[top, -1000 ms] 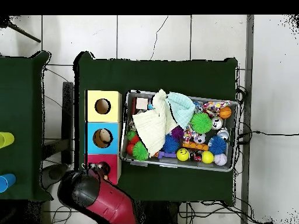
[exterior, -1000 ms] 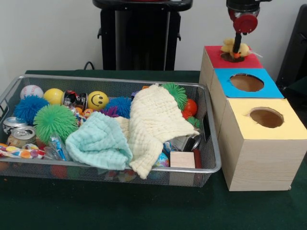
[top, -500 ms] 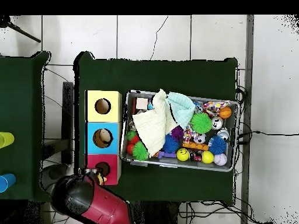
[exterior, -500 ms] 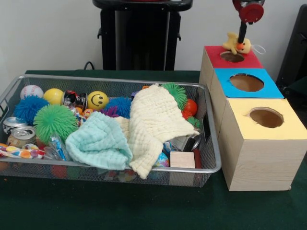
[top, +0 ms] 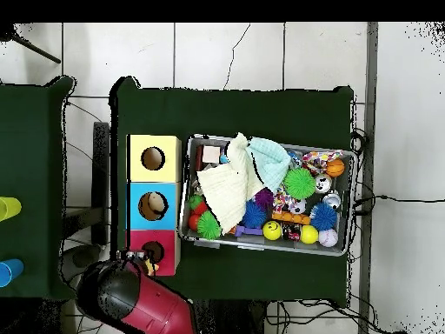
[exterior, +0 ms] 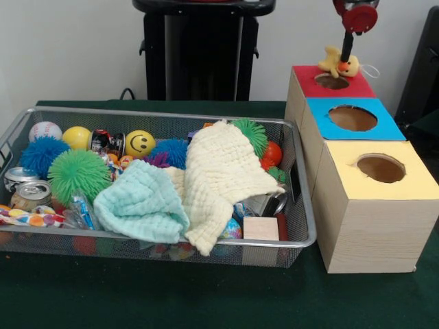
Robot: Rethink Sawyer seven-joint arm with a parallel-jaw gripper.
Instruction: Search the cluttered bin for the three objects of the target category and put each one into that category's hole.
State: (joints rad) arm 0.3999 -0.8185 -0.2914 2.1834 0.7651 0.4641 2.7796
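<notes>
Change: a second ago the end effector (exterior: 345, 57) sits low over the red-topped box with the yellow duck toy (exterior: 340, 64) down at the hole; half a second ago it is raised, the toy dangling clear of the box top, and now it holds at that same height.
End effector: at the upper right of the front view, a dark finger runs down from a red disc into the toy; clamped on the duck toy, as far as can be judged.
Duck toy: hanging just above the rear rim of the red box's hole (exterior: 332, 81), not inside it.
Boxes: red box (exterior: 305, 77) farthest up the frame, blue box (exterior: 326, 110) in the middle, yellow box (exterior: 343, 179) lowest, touching in a row at the right.
Bin: wire basket (exterior: 302, 226) at the left on the green counter (exterior: 171, 298), untouched, still piled with spiky balls, cans and two cloths, cream cloth (exterior: 223, 175) over pale blue cloth (exterior: 140, 202).
Meaning: the toy comes back out instead of dropping, so this placement does not look finished; it probably needs re-centring over the hole and releasing.
Overhead: the arm (top: 139, 300) sits at the lower left beside the red box.
</notes>
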